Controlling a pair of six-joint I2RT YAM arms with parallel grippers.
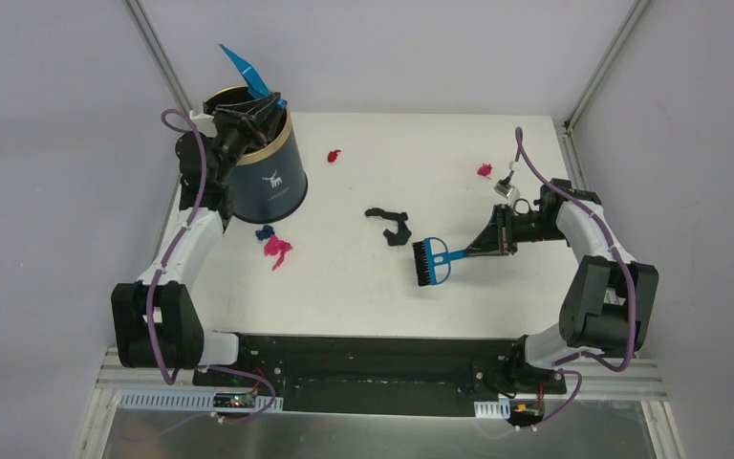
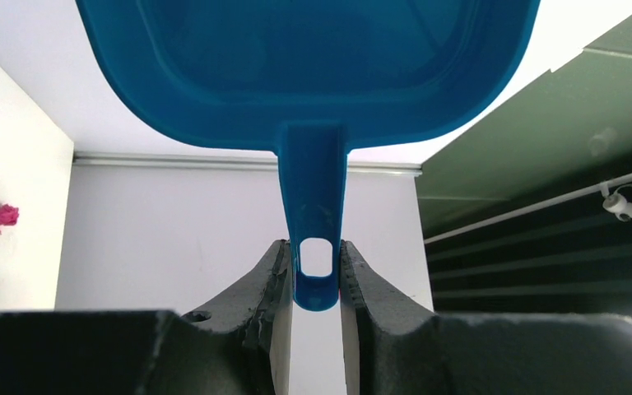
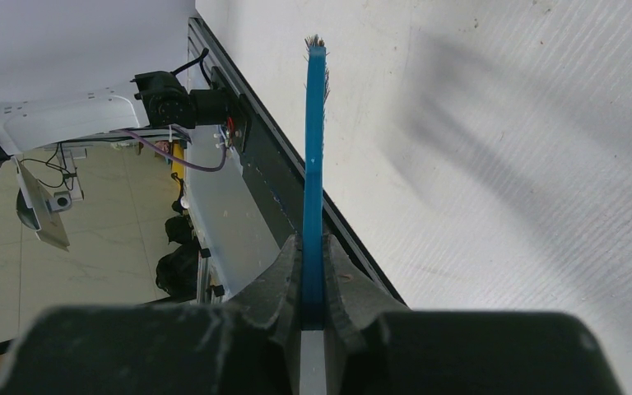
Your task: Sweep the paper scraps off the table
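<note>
Over at the far left of the table (image 1: 344,296), the left gripper (image 1: 260,107) hangs above the open mouth of a dark navy bin (image 1: 269,182), its fingers (image 2: 263,284) pinching the end of the handle of a blue dustpan (image 1: 242,65), which sticks up and away behind the bin's gold rim. Among the paper scraps (image 1: 277,249), a dark blue bit (image 1: 265,231) and a pink bit lie touching each other just beside the bin's near side, so the bin crowds them from behind. A red bit (image 1: 334,155) sits alone on open white surface to the right of the bin. Near the middle lies a black bit (image 1: 389,225), just beyond the dark bristles of a blue hand brush (image 1: 432,260). The right gripper (image 1: 480,249) has its fingers (image 3: 284,280) pressed together on the brush handle, holding the brush edge-on in the wrist view; whether the bristles touch the surface cannot be told. A magenta bit (image 1: 485,170) lies toward the far right, beyond the right arm's wrist. A black rail (image 1: 373,349) runs along the front edge.
</note>
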